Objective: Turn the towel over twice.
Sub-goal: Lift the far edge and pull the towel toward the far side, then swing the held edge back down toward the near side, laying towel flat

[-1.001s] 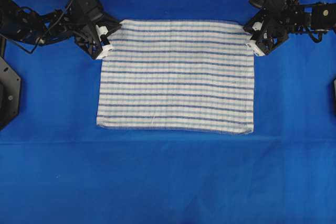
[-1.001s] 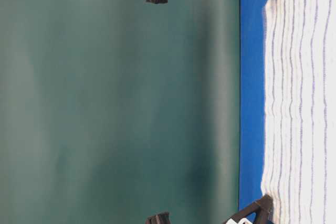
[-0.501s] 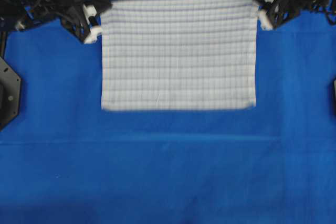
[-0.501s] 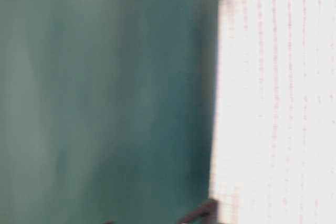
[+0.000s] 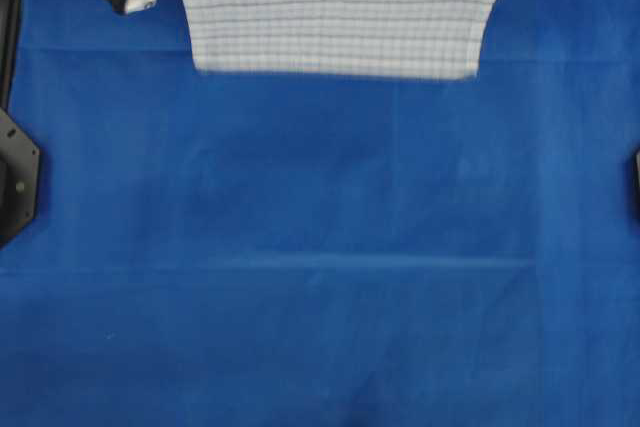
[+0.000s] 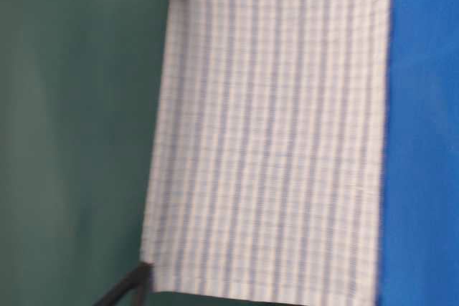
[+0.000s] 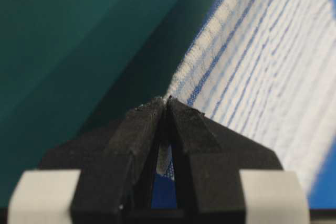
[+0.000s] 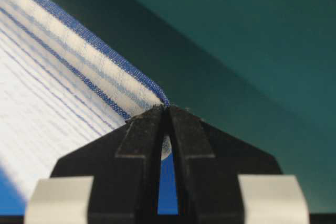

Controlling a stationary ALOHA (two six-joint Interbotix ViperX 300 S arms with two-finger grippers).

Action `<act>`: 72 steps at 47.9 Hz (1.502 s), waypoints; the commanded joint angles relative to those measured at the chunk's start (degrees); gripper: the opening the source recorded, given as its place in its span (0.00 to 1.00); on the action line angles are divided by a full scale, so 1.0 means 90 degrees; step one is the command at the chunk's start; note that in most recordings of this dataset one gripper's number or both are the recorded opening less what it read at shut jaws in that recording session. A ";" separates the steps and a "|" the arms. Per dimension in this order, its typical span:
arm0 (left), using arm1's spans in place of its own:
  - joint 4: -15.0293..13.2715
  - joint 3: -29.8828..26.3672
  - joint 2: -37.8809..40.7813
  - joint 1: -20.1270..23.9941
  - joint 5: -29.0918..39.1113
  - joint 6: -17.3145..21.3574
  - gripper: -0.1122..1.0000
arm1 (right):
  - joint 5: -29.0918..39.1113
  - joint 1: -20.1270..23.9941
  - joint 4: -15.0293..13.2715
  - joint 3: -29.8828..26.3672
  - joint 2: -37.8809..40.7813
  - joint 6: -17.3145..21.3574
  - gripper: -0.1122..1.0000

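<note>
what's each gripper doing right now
Left gripper: shut on a corner of the towel.
Right gripper: shut on the towel's other top corner.

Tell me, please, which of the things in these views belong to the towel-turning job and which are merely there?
Part of the job:
- towel, hanging lifted by two corners
- left pincer, shut on one towel corner
- right pincer, shut on the other corner

Merely there:
- blue sheet covering the table
- green backdrop behind the towel

Woven cloth towel [image 6: 272, 141], matt blue sheet [image 5: 320, 277]
</note>
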 commanded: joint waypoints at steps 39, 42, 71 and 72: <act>-0.0010 0.1357 -0.0146 -0.1836 -0.0674 -0.0439 0.13 | 0.2676 0.3057 0.0430 0.0137 -0.0010 0.1025 0.16; -0.0010 0.1592 0.0010 -0.2227 -0.0703 -0.0508 0.13 | 0.2627 0.3428 0.0430 0.0313 0.0156 0.1465 0.16; -0.0010 0.1592 0.2607 -0.4785 -0.0508 -0.2275 0.13 | 0.1426 0.5869 0.0293 0.0693 0.2832 0.4980 0.16; 0.0000 0.1582 0.2646 -0.4863 -0.0488 -0.2344 0.13 | 0.1436 0.5967 0.0293 0.0654 0.2900 0.5068 0.16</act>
